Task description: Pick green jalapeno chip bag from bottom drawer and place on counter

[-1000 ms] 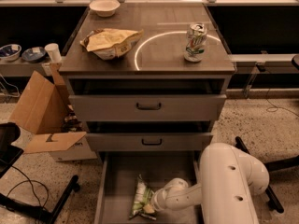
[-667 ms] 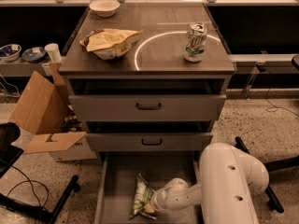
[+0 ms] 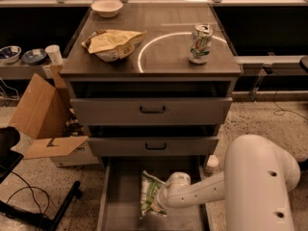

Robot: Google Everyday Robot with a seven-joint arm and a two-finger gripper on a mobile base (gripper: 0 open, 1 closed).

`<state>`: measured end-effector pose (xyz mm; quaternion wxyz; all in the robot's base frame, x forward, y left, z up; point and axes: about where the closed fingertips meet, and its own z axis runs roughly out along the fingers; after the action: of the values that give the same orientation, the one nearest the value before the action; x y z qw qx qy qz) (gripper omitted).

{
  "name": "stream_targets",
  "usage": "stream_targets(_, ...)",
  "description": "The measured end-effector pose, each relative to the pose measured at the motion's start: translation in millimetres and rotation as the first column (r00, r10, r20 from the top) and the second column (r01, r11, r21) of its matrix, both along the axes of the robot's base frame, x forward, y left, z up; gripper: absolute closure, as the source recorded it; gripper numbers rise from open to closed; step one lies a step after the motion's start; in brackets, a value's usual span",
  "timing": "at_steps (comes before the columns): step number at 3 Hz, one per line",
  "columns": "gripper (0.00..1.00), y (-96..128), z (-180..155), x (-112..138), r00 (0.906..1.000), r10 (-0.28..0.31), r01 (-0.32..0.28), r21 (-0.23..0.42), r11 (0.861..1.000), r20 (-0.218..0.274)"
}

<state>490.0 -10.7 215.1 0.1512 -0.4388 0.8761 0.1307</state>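
The green jalapeno chip bag [image 3: 148,189] is held in my closed gripper, lifted off the floor of the open bottom drawer [image 3: 120,201], near the middle, its green-and-white face turned up. My gripper [image 3: 160,205] is down in the drawer, at the bag's right edge and lower end, on the end of my white arm [image 3: 207,191], which reaches in from the right. The gripper's tip is hidden against the bag. The counter [image 3: 163,64] with its bright ring is above, at the top of the cabinet.
On the counter are a tan-yellow bag [image 3: 113,43], a soda can [image 3: 200,43] and a white bowl [image 3: 107,7]. Two shallower drawers [image 3: 151,110] above are closed. An open cardboard box [image 3: 38,114] stands left of the cabinet. A small bottle [image 3: 210,164] stands on the floor to the right.
My gripper has closed on the bag. My arm and the bag have risen a little in the drawer.
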Motion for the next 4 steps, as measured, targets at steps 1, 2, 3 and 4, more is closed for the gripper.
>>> stream_targets(1,1.00,-6,59,-22,0.9996,0.024,-0.025,-0.101,0.995,-0.012)
stream_targets(2,1.00,-16,121,-35,0.9988,0.045,-0.047,-0.149,0.988,-0.020)
stream_targets(3,1.00,-24,221,7,0.9912,0.093,-0.076,-0.176,0.981,0.094)
stream_targets(4,1.00,-33,279,35,0.9917,0.036,-0.014,-0.171,0.985,0.123)
